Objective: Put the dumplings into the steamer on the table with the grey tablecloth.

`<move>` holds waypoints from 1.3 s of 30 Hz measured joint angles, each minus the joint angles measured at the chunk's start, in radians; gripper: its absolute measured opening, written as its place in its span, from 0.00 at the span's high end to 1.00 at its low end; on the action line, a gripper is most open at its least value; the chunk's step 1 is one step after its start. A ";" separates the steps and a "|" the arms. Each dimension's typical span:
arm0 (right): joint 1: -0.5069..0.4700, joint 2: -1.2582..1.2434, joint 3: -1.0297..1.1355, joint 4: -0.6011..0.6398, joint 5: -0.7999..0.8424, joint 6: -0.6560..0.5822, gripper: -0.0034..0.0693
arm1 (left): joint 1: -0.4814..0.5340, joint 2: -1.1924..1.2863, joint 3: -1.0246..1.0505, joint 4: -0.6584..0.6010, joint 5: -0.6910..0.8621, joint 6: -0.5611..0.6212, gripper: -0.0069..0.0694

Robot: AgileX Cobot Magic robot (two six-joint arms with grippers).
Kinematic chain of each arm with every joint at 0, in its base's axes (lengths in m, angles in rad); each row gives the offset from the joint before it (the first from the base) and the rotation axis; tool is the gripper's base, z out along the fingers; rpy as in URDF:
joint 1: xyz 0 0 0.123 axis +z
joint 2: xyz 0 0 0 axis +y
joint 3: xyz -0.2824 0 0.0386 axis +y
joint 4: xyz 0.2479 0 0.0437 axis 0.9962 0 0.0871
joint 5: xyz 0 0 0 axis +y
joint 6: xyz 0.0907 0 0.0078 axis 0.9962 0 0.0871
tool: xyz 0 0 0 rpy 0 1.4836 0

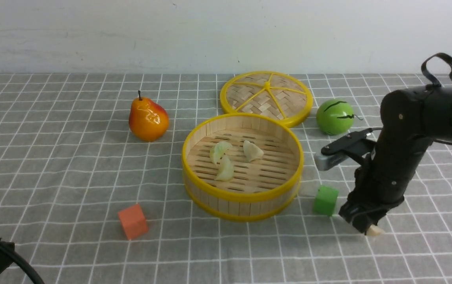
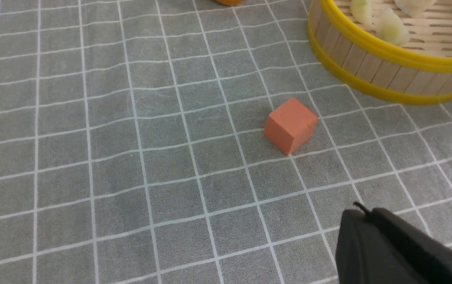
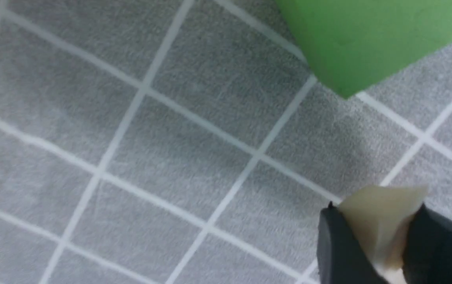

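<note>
The steamer [image 1: 242,199] stands mid-table on the grey tablecloth [image 1: 52,165]. Three dumplings lie on its floor: two pale greenish ones [image 1: 219,151] [image 1: 226,169] and one creamy white one [image 1: 252,150]. My right gripper [image 1: 368,228] is just above the cloth, right of the steamer, shut on the fourth, creamy white dumpling [image 1: 376,231]. In the right wrist view that dumpling [image 3: 381,221] sits squeezed between the two black fingers [image 3: 338,248]. My left gripper [image 2: 362,215] is shut and empty, raised at the front left, near the orange cube [image 2: 290,125].
The flat woven lid [image 1: 266,96] lies behind the steamer. A green ball [image 1: 334,116] sits at its right, a pear [image 1: 148,118] at the steamer's left. A green cube [image 1: 325,200] stands just left of my right gripper. The orange cube [image 1: 132,221] sits front left.
</note>
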 joint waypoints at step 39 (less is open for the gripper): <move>0.071 -0.293 -0.088 0.502 -0.409 -0.084 0.62 | 0.000 0.000 0.002 -0.001 -0.013 -0.001 0.86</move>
